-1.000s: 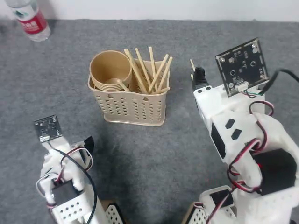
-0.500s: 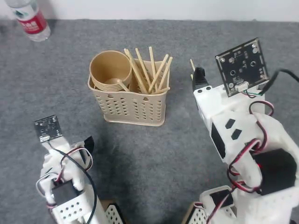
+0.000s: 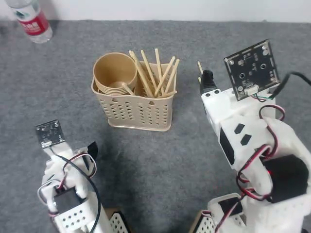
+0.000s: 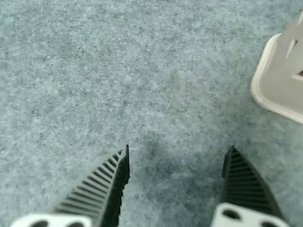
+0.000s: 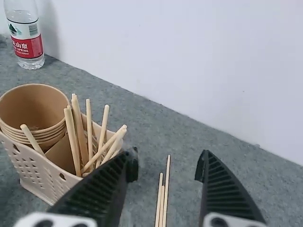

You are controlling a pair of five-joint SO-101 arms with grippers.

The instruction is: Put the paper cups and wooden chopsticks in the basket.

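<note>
Nothing has moved; the water bottle stands well beyond the basket.

- We find the beige perforated plastic basket mid-table on the grey carpeted table.
- In its left part sits a stack of brown paper cups; in its right part lean pale wooden chopsticks.
- Right of the basket, apart from it, loose wooden chopsticks lie beneath the right gripper.
- A clear plastic water bottle stands far behind, at the left.
- The left gripper sits before the basket, leftward.
</note>
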